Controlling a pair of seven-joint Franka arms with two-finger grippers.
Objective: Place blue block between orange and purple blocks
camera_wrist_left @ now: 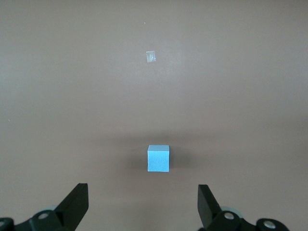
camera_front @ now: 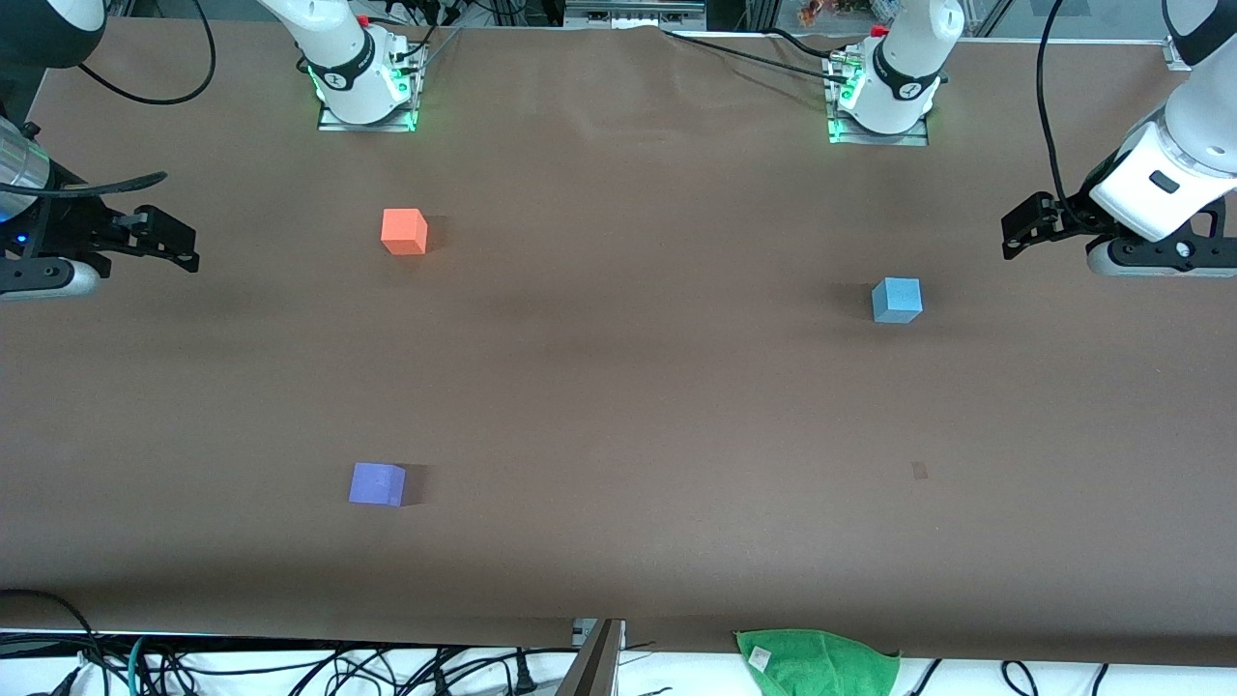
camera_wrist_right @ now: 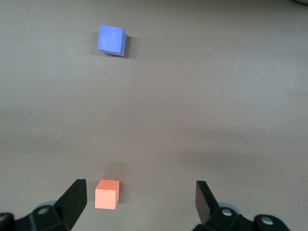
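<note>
Brown matte bench carries the blue block toward the left arm's end, orange block and purple block toward the right arm's; left gripper and right gripper hover spread-fingered and empty at its ends, while the left wrist view reveals a pale scrap.

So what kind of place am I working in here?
Most likely a robotics lab bench: a table under brown covering, two arm bases bolted along its edge, loose cables by the front camera. Only three cubes lie on it, blue, orange and purple. Both arms wait at the ends.
</note>
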